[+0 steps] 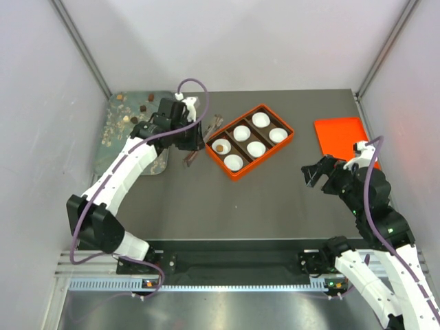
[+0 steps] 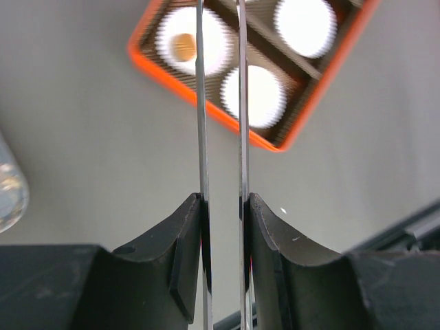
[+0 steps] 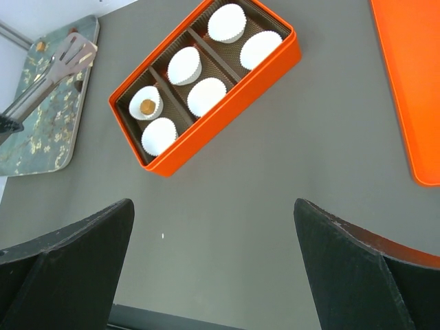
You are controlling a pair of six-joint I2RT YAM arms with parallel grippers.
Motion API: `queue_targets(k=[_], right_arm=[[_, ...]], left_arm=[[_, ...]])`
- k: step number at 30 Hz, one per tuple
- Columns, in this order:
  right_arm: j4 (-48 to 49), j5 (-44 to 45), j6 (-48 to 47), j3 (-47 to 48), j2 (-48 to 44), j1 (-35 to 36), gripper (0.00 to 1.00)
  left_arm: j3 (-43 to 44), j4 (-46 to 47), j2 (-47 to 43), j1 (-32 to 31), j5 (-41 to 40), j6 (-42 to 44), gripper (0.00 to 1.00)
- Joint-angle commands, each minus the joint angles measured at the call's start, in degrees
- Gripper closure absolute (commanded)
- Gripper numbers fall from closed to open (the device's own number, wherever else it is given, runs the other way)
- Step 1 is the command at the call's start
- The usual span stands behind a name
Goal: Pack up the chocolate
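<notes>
A tan chocolate (image 1: 219, 146) (image 2: 182, 45) (image 3: 147, 106) sits in the left-end paper cup of the orange box (image 1: 265, 157) (image 2: 313, 103) (image 3: 227, 113). Several dark and tan lumps (image 1: 142, 108) lie on the patterned tray (image 1: 117, 134) (image 3: 41, 137) at the far left. My left gripper (image 1: 199, 142) (image 2: 223, 199) is shut on thin metal tongs (image 1: 214, 125) (image 2: 201, 103) (image 3: 48, 75) just left of the box. The blades point toward the box and leave the top of the left wrist view. My right gripper (image 1: 311, 172) (image 3: 213, 206) hangs open and empty over bare table, right of the box.
The other white paper cups (image 1: 256, 148) (image 3: 206, 96) in the box hold nothing. An orange lid (image 1: 342, 134) (image 3: 409, 75) lies flat at the back right. Grey walls enclose the table on three sides.
</notes>
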Motion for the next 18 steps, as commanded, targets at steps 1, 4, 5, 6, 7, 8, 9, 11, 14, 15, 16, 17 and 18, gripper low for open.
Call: queue_targets(k=[1,4,5,6,7,8,9,11,14,15,16,17,18], right_arm=[[0.6,0.9,0.5,1.5,0.7,0.6,0.00],[0.9,0.8,0.6,1.5,1.1,0.6,0.00],[1.0,0.7,0.6,1.5,1.2,0.5,0.00],[0.9,0.7,0.7,1.5,1.3,0.6,0.00],[1.0,0.6,0.6,1.7,1.4,0.6,0.00],[0.9,0.7,0.7,1.6,1.5,0.6,0.00],[1.0,0.5,0.7,1.6,1.5,0.6,0.00],[1.0,0.4,0.8,1.5,1.5,0.6,0.00],[0.9,0.5,1.0,1.5,1.4,0.5,0.00],[0.9,0.5,1.3,1.5,1.5,0.6,0.00],[0.9,0.4,1.3,1.3,1.5,0.6,0.00],[0.9,0.4,1.4,1.3,1.5,0.6,0.00],[0.9,0.4,1.5,1.3,1.4,0.6,0.00]], left_arm=[[1.4,1.0,-2.9,-3.0,1.7,2.2,0.75],[0.5,1.1,-2.7,-5.8,3.2,1.6,0.75],[-0.1,1.0,-2.4,-6.6,3.2,1.6,0.75],[-0.3,0.9,-2.3,-7.4,2.7,1.5,0.75],[-0.5,0.6,-1.9,-8.6,1.9,1.4,0.75],[-0.7,0.3,-1.2,-9.1,1.0,1.4,0.75],[-1.2,0.2,-0.9,-9.4,0.9,1.8,0.75],[-1.6,0.2,0.1,-10.6,0.9,1.6,0.75],[-1.9,0.2,1.1,-12.2,-0.9,0.8,0.75],[-1.8,-0.2,1.5,-13.0,-1.6,0.6,0.75],[-1.8,-0.4,2.0,-13.3,-2.2,0.5,0.75],[-1.9,-0.5,2.2,-13.5,-2.8,0.6,0.75],[-2.0,-0.6,2.6,-13.6,-3.0,0.6,0.75]])
